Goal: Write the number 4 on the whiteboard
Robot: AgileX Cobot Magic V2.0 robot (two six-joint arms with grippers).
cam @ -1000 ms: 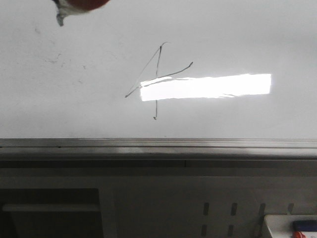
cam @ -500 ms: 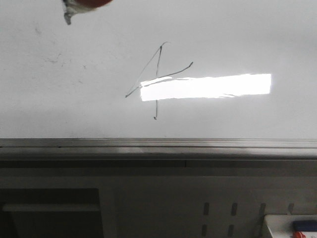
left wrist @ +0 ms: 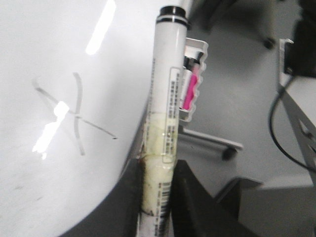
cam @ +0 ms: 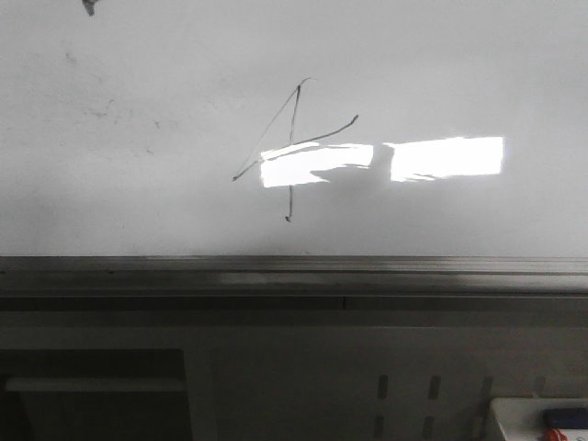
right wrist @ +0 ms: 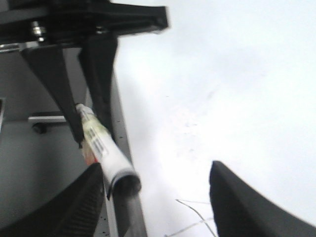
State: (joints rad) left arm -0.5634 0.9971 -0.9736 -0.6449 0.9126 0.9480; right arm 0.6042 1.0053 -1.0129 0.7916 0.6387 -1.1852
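The number 4 (cam: 292, 147) is drawn in thin dark lines on the whiteboard (cam: 459, 73). It also shows in the left wrist view (left wrist: 74, 116), and part of it shows in the right wrist view (right wrist: 195, 215). My left gripper (left wrist: 158, 168) is shut on a white marker (left wrist: 168, 89), held off the board beside its edge. The right wrist view shows this gripper (right wrist: 94, 136) and the marker (right wrist: 106, 155) too. In the front view only the marker's tip (cam: 89, 6) shows at the top left. My right gripper (right wrist: 155, 168) is open and empty above the board.
A grey metal rail (cam: 294, 266) runs along the board's near edge. A white tray (cam: 542, 418) with markers sits at the lower right, also seen in the left wrist view (left wrist: 195, 81). A shadow (cam: 381, 170) crosses the light's reflection.
The marker tip and the red part above it have moved up and left, almost out of the front view. A shadow has come over the bright reflection right of the 4.
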